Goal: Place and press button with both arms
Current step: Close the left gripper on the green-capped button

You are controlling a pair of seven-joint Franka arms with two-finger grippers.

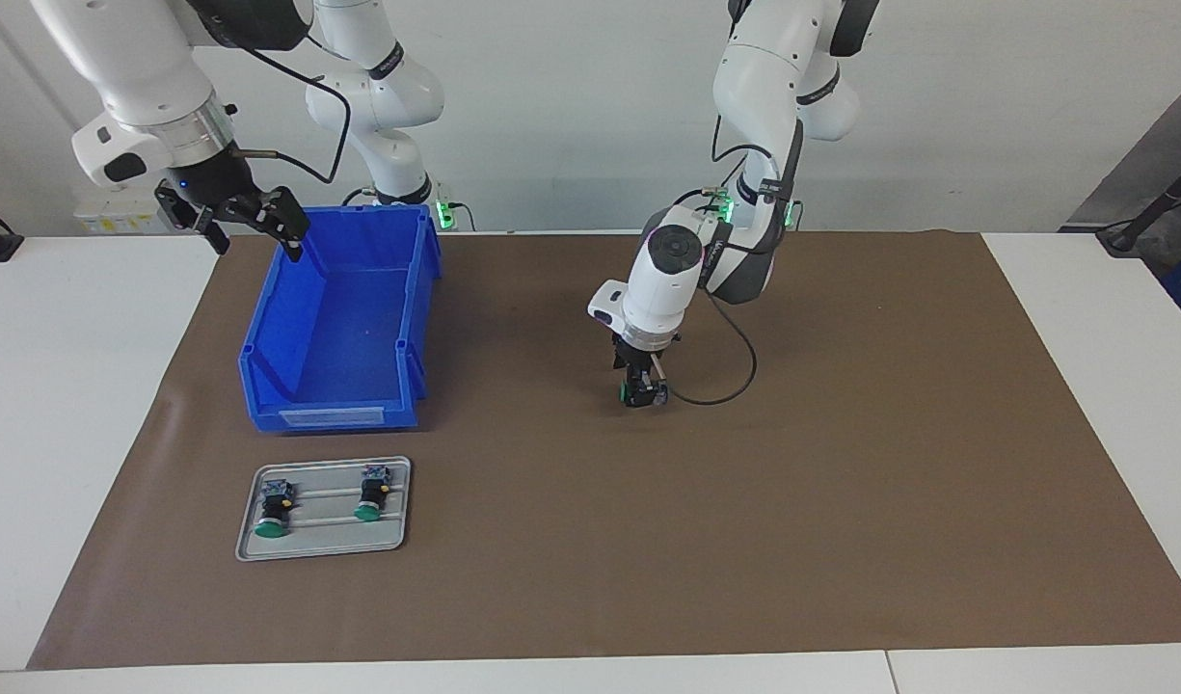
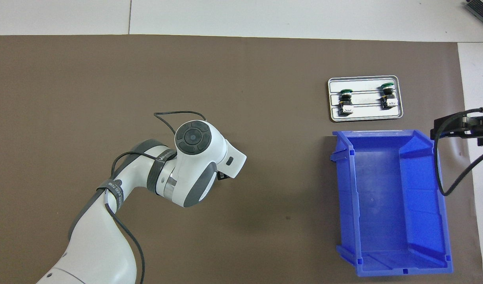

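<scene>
Your left gripper (image 1: 642,393) is straddling the button (image 1: 634,393) lying on the mat (image 1: 841,463), jaws not visibly clamped; your right gripper (image 1: 253,220) is waiting open over the blue bin (image 1: 335,386).

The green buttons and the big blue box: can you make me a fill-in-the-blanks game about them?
1. The flat silver metal tray holds ____ small green-capped push buttons.
2. The big blue plastic bin has ____ inside it.
3. The left claw is down at a third green-capped button on the ____ paper mat.
4. The right claw hangs over the rim of the blue ____.

Missing words: two; nothing; brown; bin
</scene>
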